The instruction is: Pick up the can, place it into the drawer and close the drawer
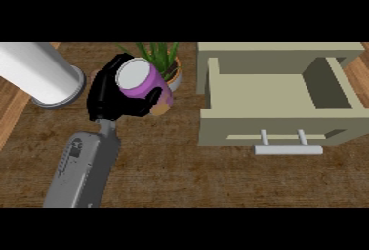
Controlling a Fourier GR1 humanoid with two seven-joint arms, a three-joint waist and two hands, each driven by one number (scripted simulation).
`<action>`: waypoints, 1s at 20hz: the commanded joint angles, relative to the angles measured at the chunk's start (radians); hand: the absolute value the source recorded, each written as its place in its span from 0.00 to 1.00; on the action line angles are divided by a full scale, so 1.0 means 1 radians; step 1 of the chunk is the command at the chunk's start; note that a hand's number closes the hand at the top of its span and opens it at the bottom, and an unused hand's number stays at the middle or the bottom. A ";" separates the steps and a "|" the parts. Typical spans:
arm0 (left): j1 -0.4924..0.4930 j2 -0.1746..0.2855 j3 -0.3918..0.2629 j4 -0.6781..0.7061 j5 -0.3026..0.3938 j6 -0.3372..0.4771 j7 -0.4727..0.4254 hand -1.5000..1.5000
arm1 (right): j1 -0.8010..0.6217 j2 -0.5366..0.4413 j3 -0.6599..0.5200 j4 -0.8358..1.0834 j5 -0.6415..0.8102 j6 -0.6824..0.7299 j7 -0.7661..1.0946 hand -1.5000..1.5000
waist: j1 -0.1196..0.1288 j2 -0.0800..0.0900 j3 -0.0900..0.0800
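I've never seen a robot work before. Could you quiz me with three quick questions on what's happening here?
1. True or false: the drawer stands open.
2. What does the left hand hold? A) purple can B) plate C) spoon
3. Fill the gap: just behind the can stands a potted ____.

Key: 1 true; 2 A; 3 plant.

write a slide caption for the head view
Left hand curled round the purple can near the potted plant, the open drawer off to the right.
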 commanded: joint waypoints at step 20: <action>-0.543 -0.007 -0.147 0.302 0.049 0.355 0.095 1.00 | -0.118 -0.011 0.036 0.082 0.075 -0.023 0.006 0.00 | -0.015 0.008 0.000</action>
